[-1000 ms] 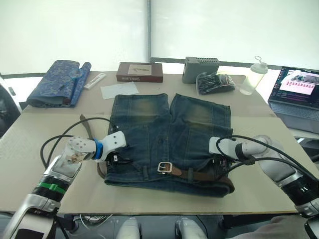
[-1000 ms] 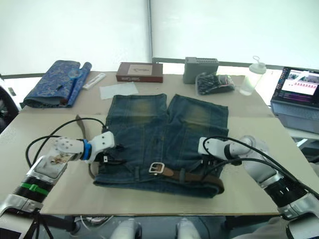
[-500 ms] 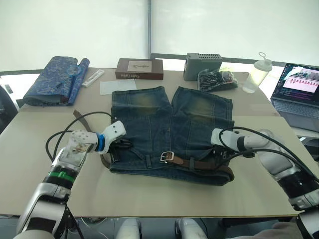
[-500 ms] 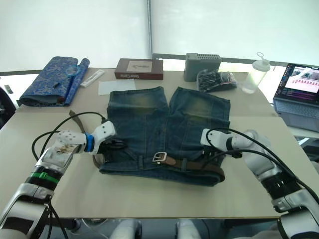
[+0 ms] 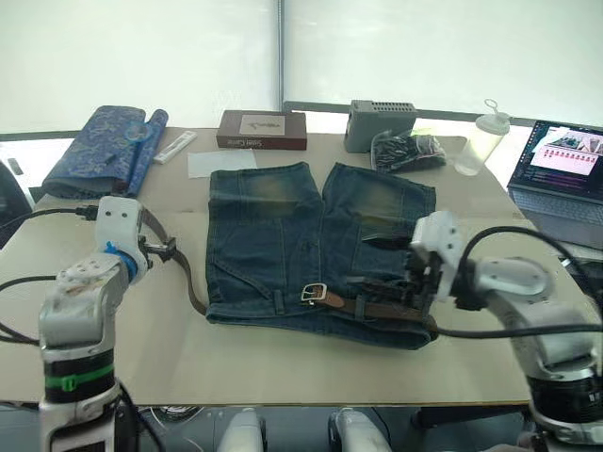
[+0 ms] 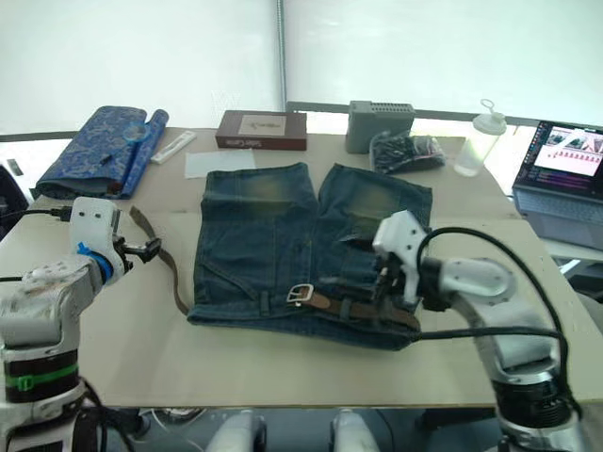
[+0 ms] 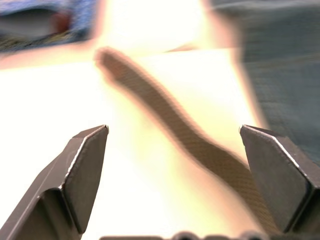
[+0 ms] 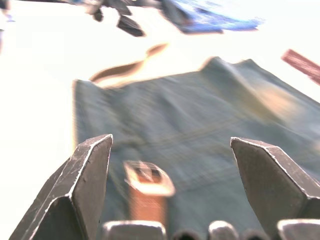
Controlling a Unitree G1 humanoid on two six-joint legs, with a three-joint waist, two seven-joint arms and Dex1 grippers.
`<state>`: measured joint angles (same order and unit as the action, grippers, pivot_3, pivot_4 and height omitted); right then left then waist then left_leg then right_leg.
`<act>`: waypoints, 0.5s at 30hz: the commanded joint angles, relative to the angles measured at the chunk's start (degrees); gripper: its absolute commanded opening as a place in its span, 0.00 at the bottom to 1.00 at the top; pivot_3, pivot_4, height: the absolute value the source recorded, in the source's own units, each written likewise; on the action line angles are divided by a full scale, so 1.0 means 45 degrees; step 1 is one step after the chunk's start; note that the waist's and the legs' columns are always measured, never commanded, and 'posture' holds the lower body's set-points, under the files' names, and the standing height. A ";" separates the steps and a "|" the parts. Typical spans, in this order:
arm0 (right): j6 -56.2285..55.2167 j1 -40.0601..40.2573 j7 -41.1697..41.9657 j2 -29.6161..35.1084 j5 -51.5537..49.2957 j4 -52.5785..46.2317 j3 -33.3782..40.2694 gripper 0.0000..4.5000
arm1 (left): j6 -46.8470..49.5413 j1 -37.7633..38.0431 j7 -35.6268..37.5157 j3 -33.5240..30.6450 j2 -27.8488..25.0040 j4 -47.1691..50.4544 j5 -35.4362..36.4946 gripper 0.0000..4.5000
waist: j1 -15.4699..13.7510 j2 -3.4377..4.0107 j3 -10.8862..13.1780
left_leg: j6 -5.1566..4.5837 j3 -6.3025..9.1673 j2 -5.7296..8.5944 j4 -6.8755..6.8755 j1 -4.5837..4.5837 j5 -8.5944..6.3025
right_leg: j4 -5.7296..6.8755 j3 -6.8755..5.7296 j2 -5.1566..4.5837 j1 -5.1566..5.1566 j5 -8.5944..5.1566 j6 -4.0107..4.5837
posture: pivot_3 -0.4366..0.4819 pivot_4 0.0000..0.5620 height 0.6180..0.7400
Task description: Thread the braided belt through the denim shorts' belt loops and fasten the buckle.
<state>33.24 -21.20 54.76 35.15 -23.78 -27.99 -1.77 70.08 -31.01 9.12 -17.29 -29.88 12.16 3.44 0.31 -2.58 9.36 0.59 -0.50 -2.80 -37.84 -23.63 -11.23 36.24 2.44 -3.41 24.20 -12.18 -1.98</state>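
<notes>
Both grippers, left (image 7: 172, 185) and right (image 8: 170, 195), gape wide, holding nothing; belt (image 5: 377, 308) tail lies loose, so it could slide back out of the shorts (image 5: 320, 235) before the buckle (image 5: 314, 294) gets fastened

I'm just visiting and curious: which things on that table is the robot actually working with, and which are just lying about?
In use:
denim shorts
braided belt
buckle

Lying about:
blue fabric roll
brown box
grey box
black bag
plastic bottle
laptop
paper sheet
</notes>
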 commanded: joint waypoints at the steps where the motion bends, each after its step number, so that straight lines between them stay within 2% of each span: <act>1: -0.0609 -0.0658 0.0012 -0.0221 -0.0243 -0.0433 -0.0322 0.92 | 0.0384 -0.1499 -0.1253 0.0085 0.0287 -0.1700 -0.0660 0.98 | 0.0014 0.0001 -0.0001 | 0.0016 0.0001 0.0003 0.0000 -0.0007 0.0010 | -0.0009 0.0001 0.0000 0.0007 0.0003 -0.0003 | 0.48 0.27 0.82; 5: -0.0798 -0.1061 0.0126 -0.0231 -0.0242 -0.0208 -0.0548 0.92 | -0.0869 -0.2741 -0.1699 0.0211 0.0512 -0.5187 -0.0718 0.98 | 0.0078 0.0000 0.0000 | 0.0020 0.0005 0.0003 0.0005 -0.0024 0.0014 | -0.0017 0.0001 0.0001 0.0017 0.0029 -0.0078 | 0.48 0.27 0.82; 10: -0.0959 -0.1065 0.0231 0.0107 -0.0178 -0.0077 -0.0447 0.92 | -0.4305 -0.3890 -0.2262 0.0437 0.0685 -0.9934 -0.0947 0.98 | 0.0075 -0.0004 0.0002 | 0.0028 0.0014 0.0003 0.0023 -0.0061 0.0008 | -0.0023 -0.0003 0.0004 0.0044 0.0037 -0.0030 | 0.48 0.27 0.82; 13: -0.0683 -0.0806 -0.0105 0.0301 -0.0230 -0.0535 -0.0227 0.92 | -0.5233 -0.3943 -0.1980 0.0932 0.0780 -1.0836 -0.1019 0.81 | 0.0069 -0.0003 0.0002 | 0.0029 0.0015 0.0005 0.0021 -0.0060 0.0008 | -0.0022 -0.0005 0.0001 0.0039 0.0030 -0.0042 | 0.48 0.27 0.82; 15: -0.0374 -0.0615 -0.0424 0.0375 -0.0384 -0.0851 -0.0034 0.92 | -0.5352 -0.3731 -0.1784 0.1111 0.0873 -1.0761 -0.0903 0.61 | 0.0074 -0.0004 0.0002 | 0.0030 0.0012 0.0005 0.0020 -0.0054 0.0008 | -0.0022 -0.0005 -0.0002 0.0033 0.0023 -0.0060 | 0.48 0.27 0.82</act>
<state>30.89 -24.12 54.03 36.04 -23.89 -29.18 -4.31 46.84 -48.57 0.83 -13.15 -26.21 -35.54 -0.13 0.65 -2.60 9.37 0.73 -0.44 -2.78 -37.75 -23.87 -11.19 36.15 2.42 -3.42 24.35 -12.08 -2.28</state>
